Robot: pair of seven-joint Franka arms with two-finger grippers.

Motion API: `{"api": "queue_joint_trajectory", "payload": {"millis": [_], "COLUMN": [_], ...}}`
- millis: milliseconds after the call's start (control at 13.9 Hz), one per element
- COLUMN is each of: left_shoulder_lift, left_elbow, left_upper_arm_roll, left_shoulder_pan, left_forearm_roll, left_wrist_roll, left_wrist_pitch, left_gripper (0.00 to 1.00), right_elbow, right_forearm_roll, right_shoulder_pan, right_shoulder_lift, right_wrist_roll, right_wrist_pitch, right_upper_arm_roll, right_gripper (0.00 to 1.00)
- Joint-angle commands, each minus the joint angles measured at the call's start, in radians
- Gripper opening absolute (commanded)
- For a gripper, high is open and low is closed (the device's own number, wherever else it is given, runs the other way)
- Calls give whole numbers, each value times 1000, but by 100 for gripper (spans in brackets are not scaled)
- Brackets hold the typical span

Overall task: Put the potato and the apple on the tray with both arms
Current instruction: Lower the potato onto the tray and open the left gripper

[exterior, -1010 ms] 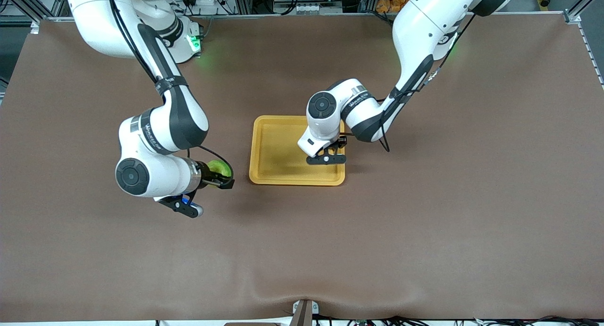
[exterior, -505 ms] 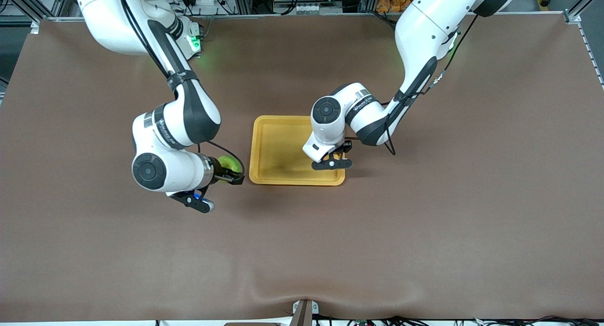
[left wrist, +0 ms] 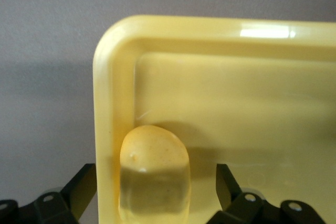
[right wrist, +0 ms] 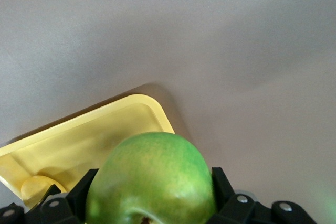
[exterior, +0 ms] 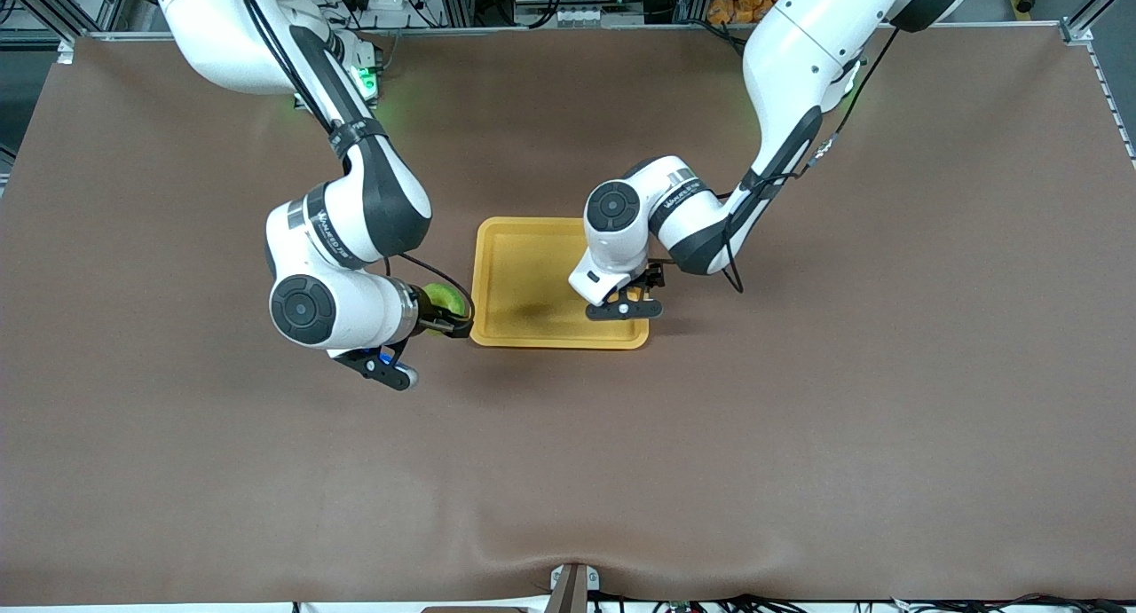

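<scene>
The yellow-orange tray (exterior: 524, 267) lies mid-table. The pale yellow potato (left wrist: 153, 163) rests by the middle of the tray's (left wrist: 210, 27) side edge, toward the left arm's end. My left gripper (exterior: 632, 299) hangs low over it, open, its fingers (left wrist: 79, 188) standing apart from the potato on either side. The green apple (exterior: 441, 302) is gripped in my right gripper (exterior: 449, 315), over the table just beside the tray's rim at the right arm's end. In the right wrist view the apple (right wrist: 152, 174) fills the jaws, with the tray (right wrist: 89, 137) and potato (right wrist: 35, 186) past it.
Brown table cloth (exterior: 799, 418) spreads wide on all sides of the tray. The inside of the tray toward the right arm's end is bare. The left arm's forearm and wrist (exterior: 683, 218) lean over the tray's corner nearest the left arm's base.
My right arm has carried the apple toward the tray, up to its rim. My left gripper has opened and let go of the potato by the middle of the tray's side edge.
</scene>
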Motion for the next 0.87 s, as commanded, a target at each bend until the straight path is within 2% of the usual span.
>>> {"api": "queue_joint_trajectory", "payload": {"millis": [0, 361, 433, 649, 794], "left_shoulder_lift": [-50, -187, -211, -279, -323], "left_elbow": [21, 85, 105, 160, 172], "left_upper_arm_roll": [4, -12, -10, -10, -10], "left_shoulder_pan": [12, 100, 113, 196, 245], "left_forearm_roll": [25, -1, -38, -140, -151], "left_wrist_roll": [-19, -7, 2, 167, 227], "left_wrist_pitch": [-56, -253, -290, -399, -445], "left_gripper": [100, 100, 100, 100, 100], "right_elbow": [-38, -40, -49, -87, -128], "right_forearm_roll": [15, 15, 14, 3, 2], "right_shoulder_pan": [7, 53, 73, 117, 146], "right_shoulder_lift": [-40, -40, -40, -43, -44], "right_wrist_roll": [14, 47, 73, 124, 143], "right_wrist_pitch": [-3, 4, 14, 67, 128], "right_upper_arm_roll": [-3, -5, -7, -8, -10], "right_gripper": [0, 0, 0, 0, 0]}}
